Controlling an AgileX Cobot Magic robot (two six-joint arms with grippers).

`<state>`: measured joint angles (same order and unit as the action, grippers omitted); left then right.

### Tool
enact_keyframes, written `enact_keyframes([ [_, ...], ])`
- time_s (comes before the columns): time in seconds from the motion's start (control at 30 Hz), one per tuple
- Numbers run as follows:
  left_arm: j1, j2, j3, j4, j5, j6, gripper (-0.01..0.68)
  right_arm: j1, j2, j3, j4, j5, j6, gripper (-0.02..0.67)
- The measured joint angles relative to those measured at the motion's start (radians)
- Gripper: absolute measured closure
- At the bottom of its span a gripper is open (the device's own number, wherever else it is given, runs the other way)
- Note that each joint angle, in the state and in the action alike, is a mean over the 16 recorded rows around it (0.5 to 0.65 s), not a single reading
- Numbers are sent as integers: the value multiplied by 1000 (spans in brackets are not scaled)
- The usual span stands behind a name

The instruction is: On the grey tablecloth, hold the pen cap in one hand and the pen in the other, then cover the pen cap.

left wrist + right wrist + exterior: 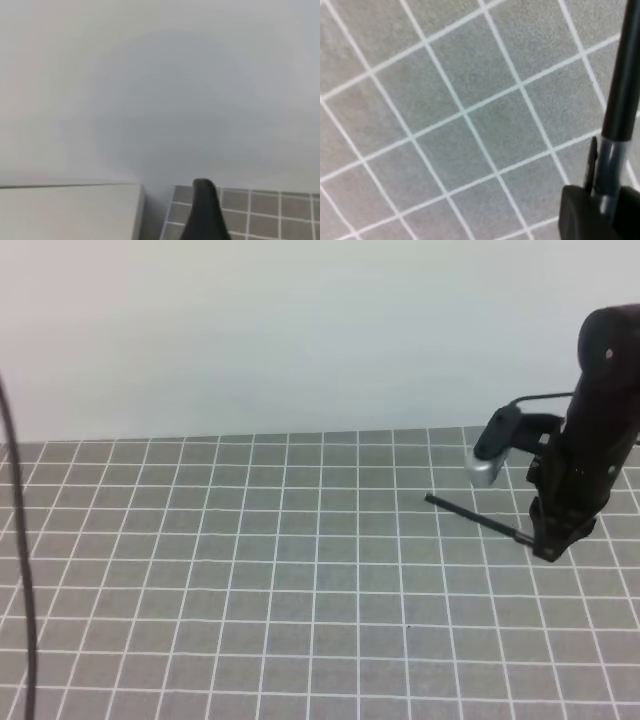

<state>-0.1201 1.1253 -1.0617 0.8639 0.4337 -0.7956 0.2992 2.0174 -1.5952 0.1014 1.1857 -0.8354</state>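
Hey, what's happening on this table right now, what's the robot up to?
The right tool is shut on the pen, holding it out sideways just above the grey tablecloth. In the right wrist view the translucent pen cap already sits on the pen's end, right by the tool's fingers. The left arm is pulled away: its wrist camera sees mostly the wall, with only one fingertip showing, and it holds nothing visible.
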Motion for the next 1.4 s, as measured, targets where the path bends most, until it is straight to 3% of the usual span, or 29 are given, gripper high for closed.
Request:
enact_keyframes([
  [0.3, 51, -125, 0, -6, 1, -3, 204, 6, 77, 0, 19, -12, -131, 606],
  [0.53, 53, -261, 41, -84, -14, -30, 204, 9, 120, 0, 15, -16, -167, 484],
  [0.77, 53, -475, 218, -209, -84, -63, 204, 10, 131, 0, 15, -11, -154, 343],
  [0.93, 53, -669, 413, -271, -144, -74, 204, 10, 117, -3, 3, 5, -127, 293],
  [1.17, 53, -927, 679, -282, -198, -74, 204, 11, 52, -66, -26, 61, -11, 319],
  [1.4, 53, -1075, 861, -244, -208, -72, 204, 10, -78, -186, 26, 110, 178, 466],
])
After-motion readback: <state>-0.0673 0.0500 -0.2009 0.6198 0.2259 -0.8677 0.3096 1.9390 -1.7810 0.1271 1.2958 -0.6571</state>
